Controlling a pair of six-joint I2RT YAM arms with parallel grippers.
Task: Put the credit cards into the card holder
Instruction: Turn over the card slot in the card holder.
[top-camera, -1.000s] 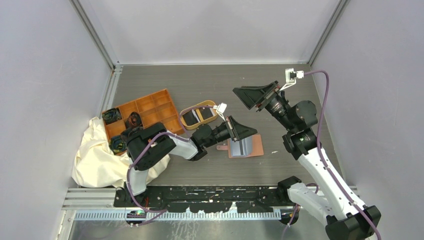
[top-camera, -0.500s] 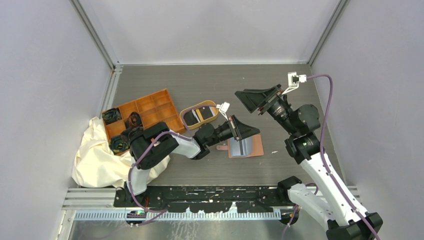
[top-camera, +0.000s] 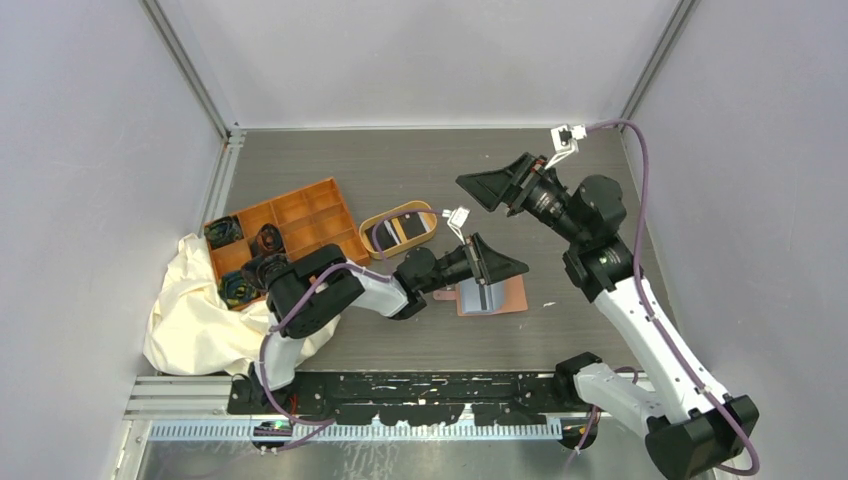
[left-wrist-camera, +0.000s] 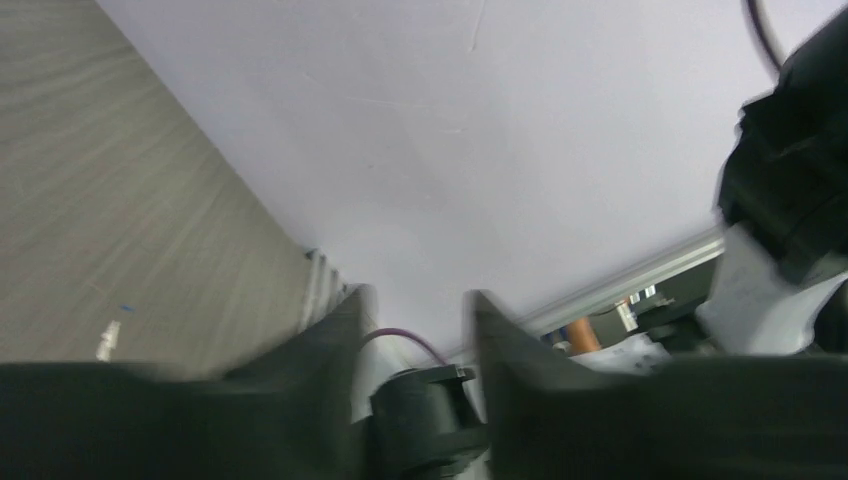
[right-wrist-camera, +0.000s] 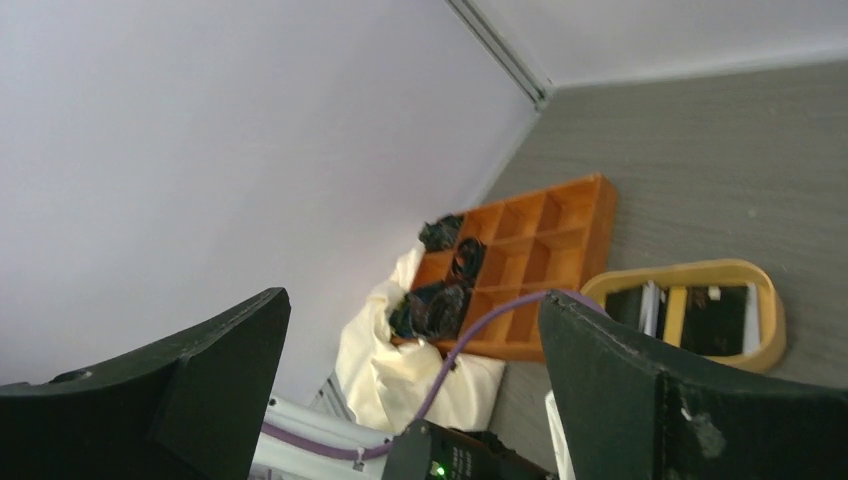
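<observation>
The card holder lies unfolded on the table, pinkish-brown with a bluish-grey pocket. My left gripper hovers just over its far edge; in the left wrist view the blurred left gripper shows a gap between its fingers and holds nothing. Black credit cards with white patches lie in the oval tan-rimmed tray. My right gripper hangs raised, beyond the card holder and to the right of that tray. In the right wrist view the right gripper is wide open and empty, and the credit cards show at right.
An orange compartment tray with dark items in its left cells sits at the left, partly on a cream cloth. The right wrist view shows the same orange tray, the cloth and the oval tray's rim.
My left gripper went from shut to open over the card holder and shifted slightly right. The right arm barely moved, its gripper staying beyond the card holder.
</observation>
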